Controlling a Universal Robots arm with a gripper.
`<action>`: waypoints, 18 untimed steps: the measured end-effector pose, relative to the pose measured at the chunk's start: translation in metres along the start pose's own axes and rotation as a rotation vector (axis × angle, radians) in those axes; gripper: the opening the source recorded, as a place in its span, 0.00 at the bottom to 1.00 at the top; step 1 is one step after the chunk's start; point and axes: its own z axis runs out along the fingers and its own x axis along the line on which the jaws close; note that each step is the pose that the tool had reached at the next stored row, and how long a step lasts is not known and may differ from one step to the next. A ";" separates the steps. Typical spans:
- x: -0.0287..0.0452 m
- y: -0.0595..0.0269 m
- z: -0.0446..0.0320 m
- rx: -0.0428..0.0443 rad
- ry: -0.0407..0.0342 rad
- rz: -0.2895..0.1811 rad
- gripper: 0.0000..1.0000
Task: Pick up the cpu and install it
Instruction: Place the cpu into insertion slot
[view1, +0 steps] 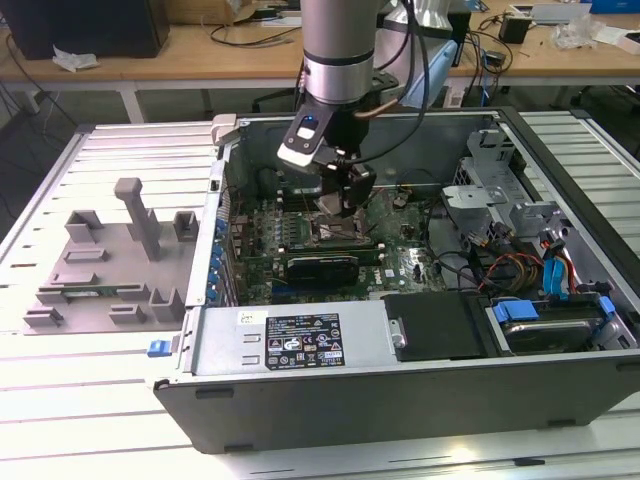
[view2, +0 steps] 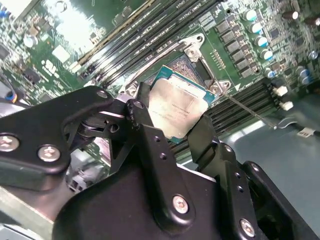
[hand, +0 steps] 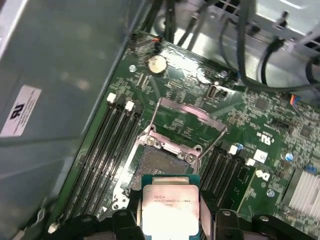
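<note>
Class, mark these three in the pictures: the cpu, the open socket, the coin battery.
cpu (hand: 170, 210), first wrist view, middle of silvery top plate.
socket (hand: 160, 165), first wrist view, dark contact bed.
coin battery (hand: 157, 64), first wrist view, centre of its face.

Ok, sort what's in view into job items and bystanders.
Job: gripper, shut on the cpu; open socket close by.
Lying about: coin battery, memory slots, black expansion card, grey fixture.
</note>
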 end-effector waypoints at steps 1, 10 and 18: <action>0.0000 0.0000 0.0001 0.0000 -0.0008 0.019 0.55; 0.0000 0.0000 0.0009 -0.0003 -0.0087 0.198 0.55; 0.0001 -0.0001 0.0018 -0.0006 -0.0149 0.343 0.55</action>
